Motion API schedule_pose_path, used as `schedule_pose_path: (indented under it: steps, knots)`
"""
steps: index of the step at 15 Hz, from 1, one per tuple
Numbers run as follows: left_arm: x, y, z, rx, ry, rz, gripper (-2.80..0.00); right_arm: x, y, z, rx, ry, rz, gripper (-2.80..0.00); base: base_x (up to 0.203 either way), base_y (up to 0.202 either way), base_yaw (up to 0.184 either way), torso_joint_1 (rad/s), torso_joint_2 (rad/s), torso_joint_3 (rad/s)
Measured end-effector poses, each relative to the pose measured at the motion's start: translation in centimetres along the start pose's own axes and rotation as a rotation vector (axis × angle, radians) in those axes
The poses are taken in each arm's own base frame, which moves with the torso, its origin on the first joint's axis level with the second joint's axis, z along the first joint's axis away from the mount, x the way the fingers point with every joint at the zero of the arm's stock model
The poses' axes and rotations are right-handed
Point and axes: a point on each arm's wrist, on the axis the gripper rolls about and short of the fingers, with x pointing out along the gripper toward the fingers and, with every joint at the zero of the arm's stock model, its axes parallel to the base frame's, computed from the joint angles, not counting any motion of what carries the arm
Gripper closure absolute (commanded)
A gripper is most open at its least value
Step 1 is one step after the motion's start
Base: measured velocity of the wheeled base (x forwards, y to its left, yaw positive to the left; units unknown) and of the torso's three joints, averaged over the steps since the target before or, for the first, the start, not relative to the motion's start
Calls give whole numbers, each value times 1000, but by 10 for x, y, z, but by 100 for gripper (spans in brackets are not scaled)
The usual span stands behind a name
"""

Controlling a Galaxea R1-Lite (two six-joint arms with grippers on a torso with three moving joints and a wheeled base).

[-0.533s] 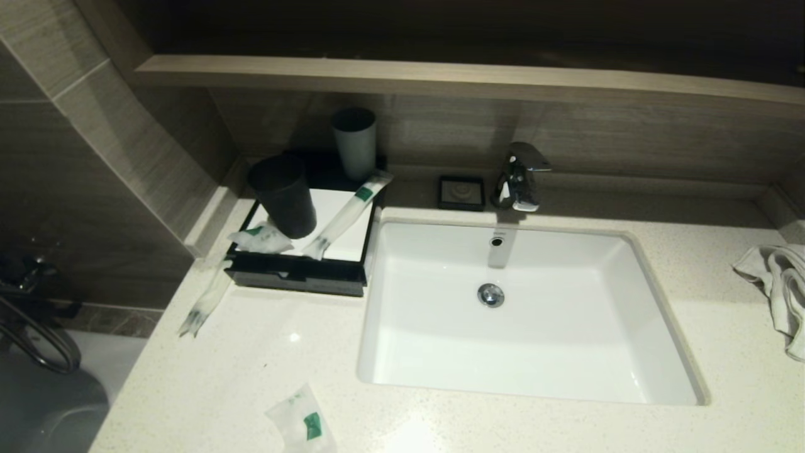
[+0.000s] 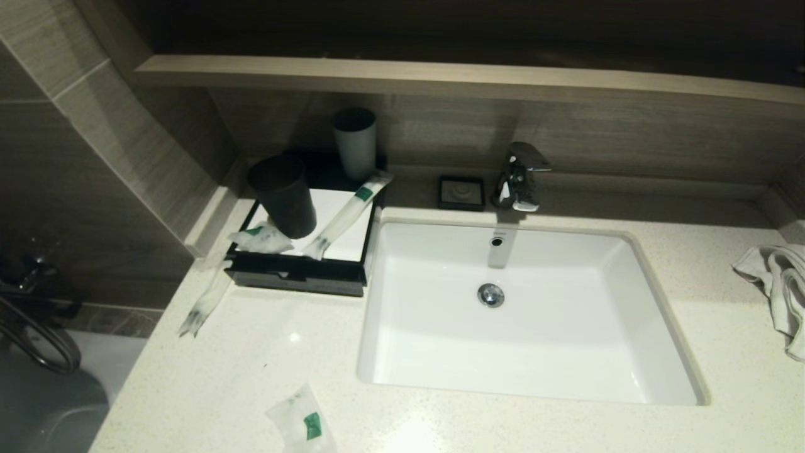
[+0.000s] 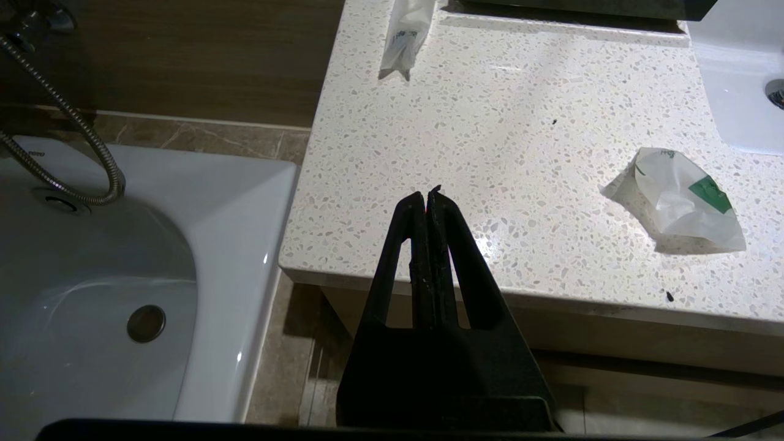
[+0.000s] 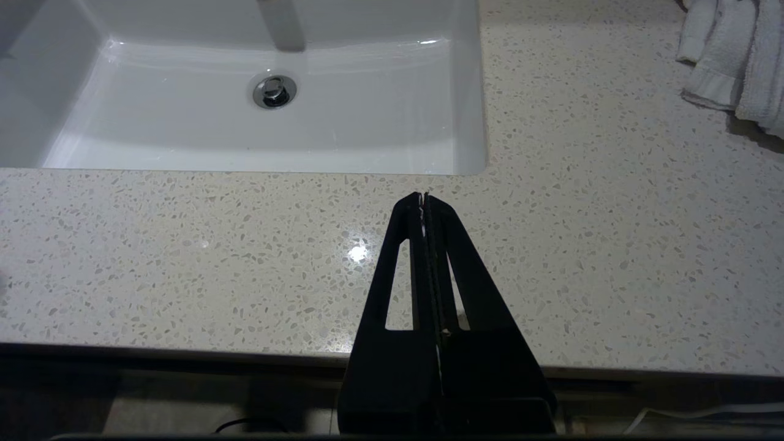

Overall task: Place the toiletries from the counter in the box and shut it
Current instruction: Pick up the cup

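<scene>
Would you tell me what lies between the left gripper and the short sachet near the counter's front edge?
Only bare speckled counter: the left wrist view shows nothing between the shut left gripper and the short sachet.

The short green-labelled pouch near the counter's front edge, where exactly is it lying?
In the head view the short pouch lies flat on the counter at its front edge, left of the sink, apart from the box behind it.

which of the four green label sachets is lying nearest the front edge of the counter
The short crumpled translucent pouch with the green label, alone on the speckled stone counter. The other three lie on or beside the black box further back.
</scene>
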Motion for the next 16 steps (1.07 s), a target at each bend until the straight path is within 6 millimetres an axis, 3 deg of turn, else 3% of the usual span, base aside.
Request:
schedule_pose_path:
  steps: [13, 16]
  knots:
    - [0, 0, 0, -5, -7, 1, 0, 0, 0, 0, 0, 0, 0, 0, 0, 0, 0, 0, 0, 0]
    - [-3, 0, 11, -5, -47, 14, 0, 0, 0, 0, 0, 0, 0, 0, 0, 0, 0, 0, 0, 0]
